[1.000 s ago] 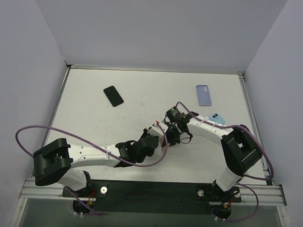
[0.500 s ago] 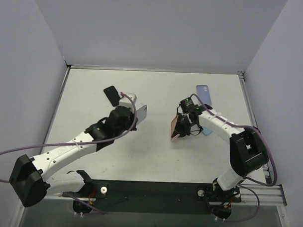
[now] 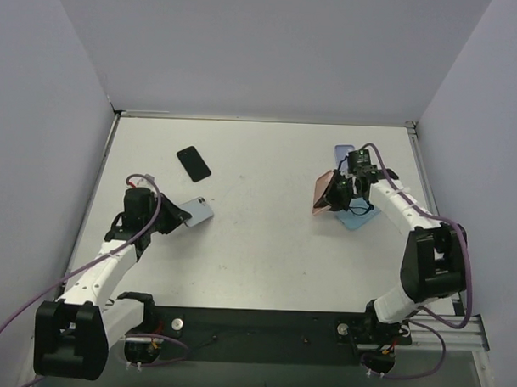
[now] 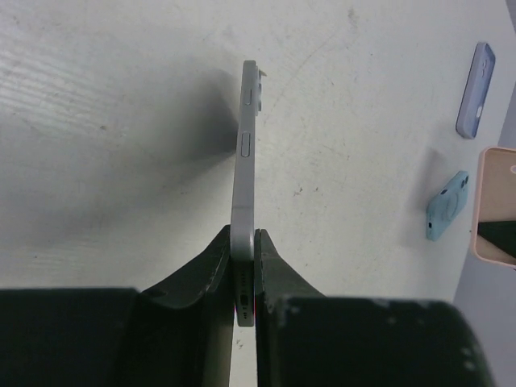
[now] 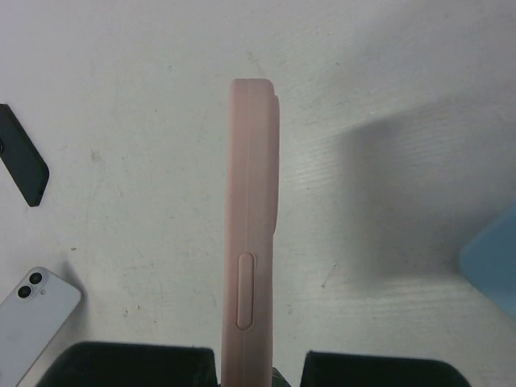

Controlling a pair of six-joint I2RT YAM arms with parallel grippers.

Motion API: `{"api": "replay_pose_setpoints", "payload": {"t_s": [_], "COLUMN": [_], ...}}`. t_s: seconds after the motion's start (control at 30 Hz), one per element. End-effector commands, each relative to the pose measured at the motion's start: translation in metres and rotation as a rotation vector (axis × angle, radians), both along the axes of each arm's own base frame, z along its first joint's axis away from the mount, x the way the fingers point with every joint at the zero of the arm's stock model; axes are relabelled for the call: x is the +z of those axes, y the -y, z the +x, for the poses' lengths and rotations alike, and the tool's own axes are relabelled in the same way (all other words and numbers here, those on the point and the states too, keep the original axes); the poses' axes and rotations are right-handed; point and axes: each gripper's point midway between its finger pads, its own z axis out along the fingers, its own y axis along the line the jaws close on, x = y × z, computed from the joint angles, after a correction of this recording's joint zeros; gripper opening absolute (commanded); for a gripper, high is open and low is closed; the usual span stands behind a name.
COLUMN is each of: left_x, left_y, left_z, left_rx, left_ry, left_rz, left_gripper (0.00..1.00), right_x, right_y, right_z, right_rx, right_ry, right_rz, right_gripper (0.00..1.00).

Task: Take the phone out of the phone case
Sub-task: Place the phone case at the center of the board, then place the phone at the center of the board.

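Observation:
My left gripper (image 3: 178, 213) is shut on a silver phone (image 3: 198, 210) at the left of the table. In the left wrist view the phone (image 4: 247, 153) stands edge-on between my shut fingers (image 4: 211, 270), just above the table. My right gripper (image 3: 337, 194) is shut on the pink phone case (image 3: 323, 193) at the right and holds it on edge. In the right wrist view the case (image 5: 251, 218) rises edge-on from between the jaws, and the silver phone (image 5: 36, 316) shows at the lower left. Phone and case are far apart.
A black phone (image 3: 193, 163) lies at the back left. A purple case (image 3: 346, 154) lies at the back right. A light blue case (image 3: 358, 216) lies just under my right gripper. Side walls close in the white table (image 3: 256, 261).
The two grippers were together at the table's middle a second ago. My left arm has swung left with the silver phone. My right arm has moved back right with the pink case.

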Motion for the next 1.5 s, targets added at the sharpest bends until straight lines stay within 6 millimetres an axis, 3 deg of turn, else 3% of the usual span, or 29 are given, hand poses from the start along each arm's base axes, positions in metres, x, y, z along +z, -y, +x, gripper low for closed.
{"api": "replay_pose_setpoints", "payload": {"t_s": [0.0,0.07,0.1,0.27,0.37,0.4,0.47,0.5,0.67,0.7,0.77,0.8,0.83,0.87,0.9,0.97,1.1,1.2,1.27,1.33,1.37,1.43,1.47], "left_x": [0.039,0.031,0.029,0.017,0.012,0.013,0.014,0.01,0.003,0.002,-0.003,-0.007,-0.013,-0.012,-0.015,-0.023,-0.027,-0.023,-0.019,-0.027,-0.028,-0.03,-0.029], "left_y": [0.008,0.0,-0.002,-0.026,-0.035,-0.038,-0.04,-0.041,-0.048,-0.049,-0.051,-0.053,-0.053,-0.055,-0.055,-0.055,-0.056,-0.057,-0.055,-0.053,-0.052,-0.052,-0.052], "left_z": [0.013,0.011,0.011,0.017,0.022,0.024,0.029,0.027,0.039,0.04,0.043,0.042,0.042,0.047,0.047,0.045,0.04,0.039,0.041,0.033,0.032,0.03,0.029], "left_rx": [-0.03,0.006,0.017,0.136,0.177,0.182,0.188,0.199,0.219,0.221,0.226,0.234,0.233,0.232,0.232,0.231,0.235,0.227,0.195,0.184,0.175,0.174,0.168], "left_ry": [0.132,0.112,0.107,0.072,0.045,0.047,0.043,0.013,-0.011,-0.015,-0.032,-0.043,-0.062,-0.043,-0.052,-0.08,-0.081,-0.073,-0.059,-0.119,-0.121,-0.134,-0.129], "left_rz": [-0.208,-0.189,-0.19,-0.236,-0.215,-0.204,-0.203,-0.201,-0.19,-0.189,-0.185,-0.181,-0.18,-0.178,-0.182,-0.189,-0.185,-0.164,-0.158,-0.157,-0.157,-0.155,-0.15], "left_gripper": [0.0,0.0,0.0,0.0,0.0,0.0,0.0,0.0,0.0,0.0,0.0,0.0,0.0,0.0,0.0,0.02,0.15,0.27,0.42,0.44,0.56,0.64,0.74], "right_x": [-0.003,0.0,-0.012,-0.034,-0.049,-0.051,-0.055,-0.05,-0.032,-0.015,-0.012,0.004,0.006,0.0,0.009,-0.002,-0.023,-0.036,-0.043,-0.046,-0.05,-0.054,-0.057], "right_y": [-0.015,-0.024,-0.027,-0.024,-0.016,-0.013,0.002,0.007,0.061,0.07,0.094,0.103,0.11,0.129,0.137,0.153,0.172,0.17,0.166,0.163,0.162,0.159,0.158], "right_z": [0.035,0.056,0.062,0.095,0.105,0.108,0.106,0.105,0.087,0.084,0.067,0.06,0.054,0.038,0.031,0.011,-0.008,-0.011,-0.011,-0.009,-0.008,-0.005,-0.004], "right_rx": [0.062,0.077,0.082,0.038,-0.001,-0.013,-0.057,-0.076,-0.205,-0.235,-0.301,-0.33,-0.349,-0.391,-0.424,-0.47,-0.552,-0.563,-0.569,-0.575,-0.582,-0.583,-0.58], "right_ry": [0.033,0.057,0.026,0.002,-0.022,-0.022,-0.037,-0.029,-0.032,0.004,0.004,0.046,0.053,0.034,0.056,0.015,-0.08,-0.127,-0.156,-0.166,-0.176,-0.181,-0.19], "right_rz": [0.041,0.069,0.078,0.046,-0.014,-0.034,-0.103,-0.126,-0.322,-0.336,-0.391,-0.402,-0.426,-0.495,-0.501,-0.518,-0.454,-0.431,-0.406,-0.386,-0.381,-0.368,-0.363], "right_gripper": [0.0,0.0,0.0,0.02,0.22,0.35,0.45,0.64,0.68,0.68,0.68,0.68,0.97,0.99,1.0,1.0,1.0,1.0,1.0,1.0,1.0,1.0,1.0]}}
